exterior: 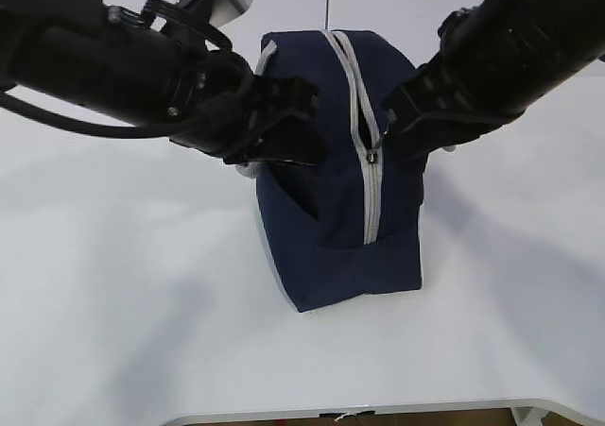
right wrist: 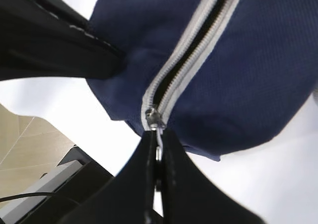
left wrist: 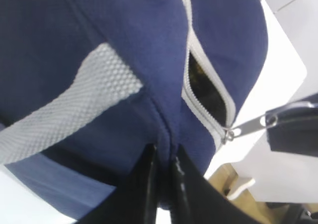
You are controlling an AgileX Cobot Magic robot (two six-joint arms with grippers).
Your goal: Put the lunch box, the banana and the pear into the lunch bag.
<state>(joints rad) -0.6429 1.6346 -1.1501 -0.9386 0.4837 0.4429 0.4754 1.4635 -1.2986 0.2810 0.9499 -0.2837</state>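
Right hand (right wrist: 158,157) pinches zipper pull (right wrist: 155,122); left hand (left wrist: 164,179) pinches lunch bag (left wrist: 149,45) fabric.

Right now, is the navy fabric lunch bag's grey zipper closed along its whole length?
No: in the left wrist view the grey zipper of the navy fabric lunch bag still gapes dark above the slider.
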